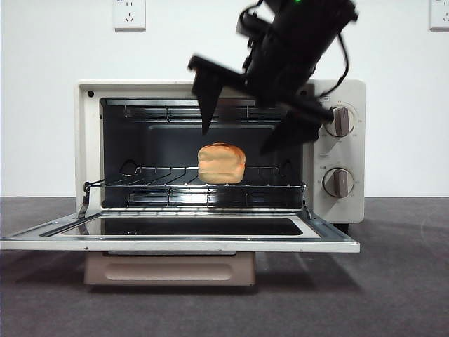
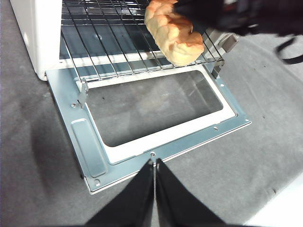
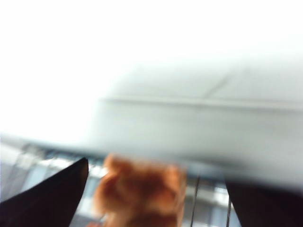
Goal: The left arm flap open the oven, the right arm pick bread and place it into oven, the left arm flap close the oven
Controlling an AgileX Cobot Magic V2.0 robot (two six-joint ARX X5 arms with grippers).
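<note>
Note that the oven point(image 1: 341, 151) stands with its door point(image 1: 175, 235) folded flat and the bread point(image 1: 222, 163) resting on the wire rack point(image 1: 161, 184) inside. Your right gripper point(image 1: 245, 116) hangs before the opening, jaws spread wide and empty. Your left gripper point(image 2: 155, 163), jaws pressed together, hovers near the door's edge.

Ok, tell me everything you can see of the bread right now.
The bread is a small golden-orange roll with a lumpy, crusty top and paler sides. It sits upright on the wire rack inside the oven, towards the middle, behind the lowered door. The rack is all that touches it. The right gripper hangs open above and in front of it, its jaws spread wide and clear of the roll. The right wrist view shows it only blurred.
</note>
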